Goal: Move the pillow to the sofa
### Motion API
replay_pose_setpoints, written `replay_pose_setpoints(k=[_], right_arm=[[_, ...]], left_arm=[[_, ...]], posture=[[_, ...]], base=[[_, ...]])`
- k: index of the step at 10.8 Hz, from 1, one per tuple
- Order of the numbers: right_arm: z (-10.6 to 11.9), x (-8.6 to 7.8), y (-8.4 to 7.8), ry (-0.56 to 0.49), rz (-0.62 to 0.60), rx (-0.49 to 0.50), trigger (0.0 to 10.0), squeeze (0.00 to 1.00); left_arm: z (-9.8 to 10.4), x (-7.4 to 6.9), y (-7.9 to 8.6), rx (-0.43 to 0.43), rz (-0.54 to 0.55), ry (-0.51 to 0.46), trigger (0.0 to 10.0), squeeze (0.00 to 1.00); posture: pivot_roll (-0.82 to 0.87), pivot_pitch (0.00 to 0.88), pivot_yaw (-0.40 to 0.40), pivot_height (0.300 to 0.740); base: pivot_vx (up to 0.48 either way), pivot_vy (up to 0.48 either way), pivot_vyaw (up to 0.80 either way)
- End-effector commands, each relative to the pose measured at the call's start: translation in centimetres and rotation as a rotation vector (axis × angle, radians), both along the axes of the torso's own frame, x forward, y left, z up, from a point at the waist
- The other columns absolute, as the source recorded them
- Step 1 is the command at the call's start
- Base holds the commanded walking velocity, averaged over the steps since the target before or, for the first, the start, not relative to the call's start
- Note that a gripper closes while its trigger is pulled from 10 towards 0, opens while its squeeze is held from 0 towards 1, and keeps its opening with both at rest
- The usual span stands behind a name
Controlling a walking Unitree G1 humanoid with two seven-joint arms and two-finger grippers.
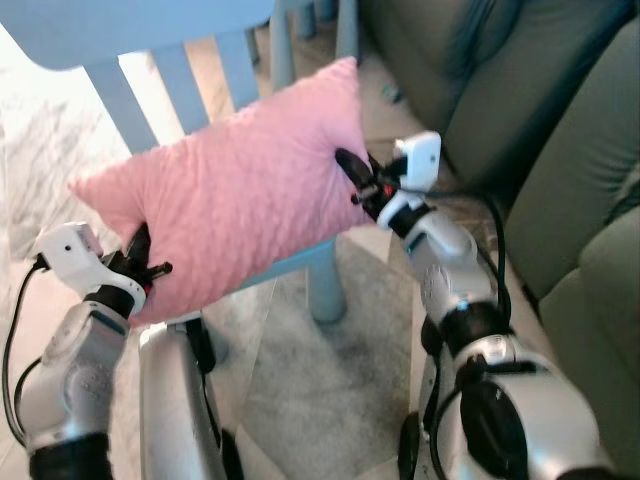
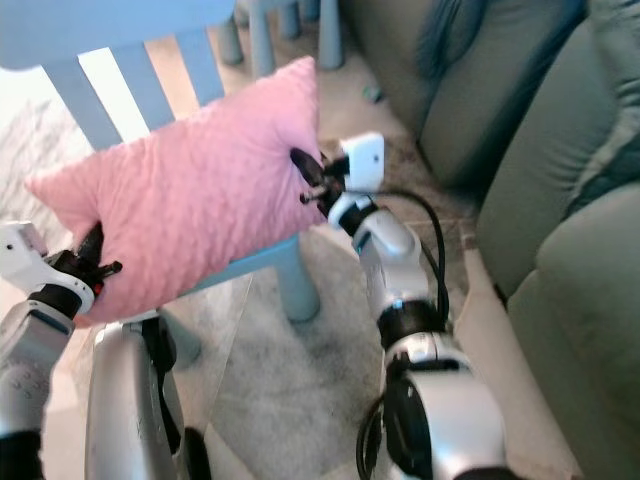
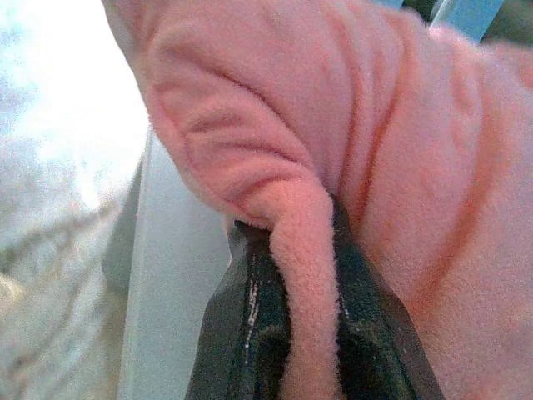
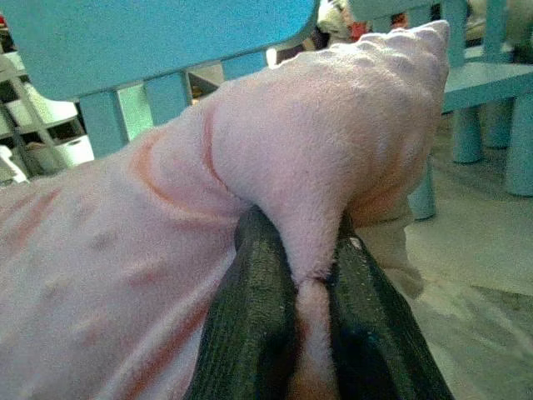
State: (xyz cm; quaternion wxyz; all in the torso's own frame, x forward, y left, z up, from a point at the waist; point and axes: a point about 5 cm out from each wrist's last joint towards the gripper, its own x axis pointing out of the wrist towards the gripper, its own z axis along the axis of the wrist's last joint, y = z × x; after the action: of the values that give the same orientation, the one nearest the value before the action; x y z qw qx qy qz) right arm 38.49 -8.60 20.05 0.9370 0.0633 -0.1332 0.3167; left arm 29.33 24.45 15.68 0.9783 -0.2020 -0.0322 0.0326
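1. you've got the pink pillow (image 1: 235,185) held up between both arms, over the blue chair (image 1: 150,40) and in front of its backrest slats; whether it clears the seat or brushes it, can't tell.
2. left gripper (image 1: 148,268) sits at the pillow's 8 o'clock corner. the left wrist view shows both black fingers (image 3: 250,333) clamped on a fold of fleece, pinched tight.
3. right gripper (image 1: 352,178) is at the pillow's 3 o'clock edge. in the right wrist view its fingers (image 4: 250,333) are closed on a ridge of fabric, squeezed thin between them.
4. why two edge pinches: the pillow is soft and wider than either gripper's fingers, so grabbing opposite ends keeps it stretched and stops it sagging or swinging.
5. it hangs tilted, 8 o'clock end low and 2 o'clock corner high, matching the height of each gripper.
6. the grey-green sofa (image 1: 560,150) fills the 1 to 4 o'clock side of the head views, near the right arm and apart from the pillow.
7. judgement: lift stage done, carry toward 3 o'clock is what's left.
8. risk: thin fabric pinches could slip if you swing fast.
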Motion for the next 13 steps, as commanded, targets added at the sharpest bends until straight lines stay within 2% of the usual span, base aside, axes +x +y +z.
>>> replay_pose_setpoints(k=[1,3,4,5,6,7,8,9,10,13], right_arm=[[1.2,-0.2,0.5,-0.071,0.006,-0.006,0.0,0.0],[1.3,-0.8,0.0,-0.089,-0.039,-0.007,0.0,0.0],[1.0,-1.4,-0.6,-0.108,-0.079,-0.02,0.0,0.0],[0.3,-2.0,-1.4,-0.114,-0.125,-0.044,0.0,0.0],[-1.4,-2.7,-2.5,-0.056,-0.193,-0.072,0.0,0.0],[-2.9,-3.8,-3.8,-0.037,-0.277,-0.117,0.0,0.0],[-3.6,-4.4,-4.3,-0.008,-0.313,-0.118,0.0,0.0],[-5.0,-5.8,-4.8,0.028,-0.362,-0.134,0.0,0.0],[-5.5,-6.4,-4.7,0.048,-0.38,-0.135,0.0,0.0],[-5.2,-6.4,-4.2,0.057,-0.38,-0.122,0.0,0.0]], left_arm=[[1.1,-0.7,0.4,0.086,0.056,-0.072,0.0,0.0],[2.4,-1.9,-0.1,0.218,0.147,-0.165,0.0,0.0],[2.6,-3.2,-0.7,0.288,0.173,-0.193,0.0,0.0],[1.8,-4.0,-1.4,0.308,0.168,-0.183,0.0,0.0],[0.3,-4.8,-2.4,0.346,0.134,-0.152,0.0,0.0],[-1.4,-5.4,-2.9,0.341,0.137,-0.111,0.0,0.0],[-1.9,-5.5,-3.0,0.327,0.142,-0.089,0.0,0.0],[-2.4,-5.6,-3.4,0.325,0.138,-0.084,0.0,0.0],[-2.6,-5.5,-3.6,0.328,0.126,-0.085,0.0,0.0],[-2.5,-5.3,-3.7,0.327,0.122,-0.101,0.0,0.0]], posture=[[-0.13,0.059,0.045,0.316],[-0.14,0.033,0.045,0.316],[-0.14,0.026,0.048,0.316],[-0.14,0.015,0.058,0.316],[-0.15,0.007,0.065,0.316],[-0.17,0.0,0.072,0.316],[-0.17,0.0,0.074,0.316],[-0.18,0.0,0.08,0.316],[-0.18,0.0,0.082,0.316],[-0.18,0.0,0.083,0.316]], base=[[0.0,0.0,0.0],[0.0,0.0,0.0],[0.0,0.0,0.0],[0.0,0.0,0.0],[0.0,0.0,0.0],[0.0,0.0,0.0],[0.0,0.0,0.0],[0.0,0.0,0.0],[0.0,0.0,0.0],[0.0,0.0,0.0]])
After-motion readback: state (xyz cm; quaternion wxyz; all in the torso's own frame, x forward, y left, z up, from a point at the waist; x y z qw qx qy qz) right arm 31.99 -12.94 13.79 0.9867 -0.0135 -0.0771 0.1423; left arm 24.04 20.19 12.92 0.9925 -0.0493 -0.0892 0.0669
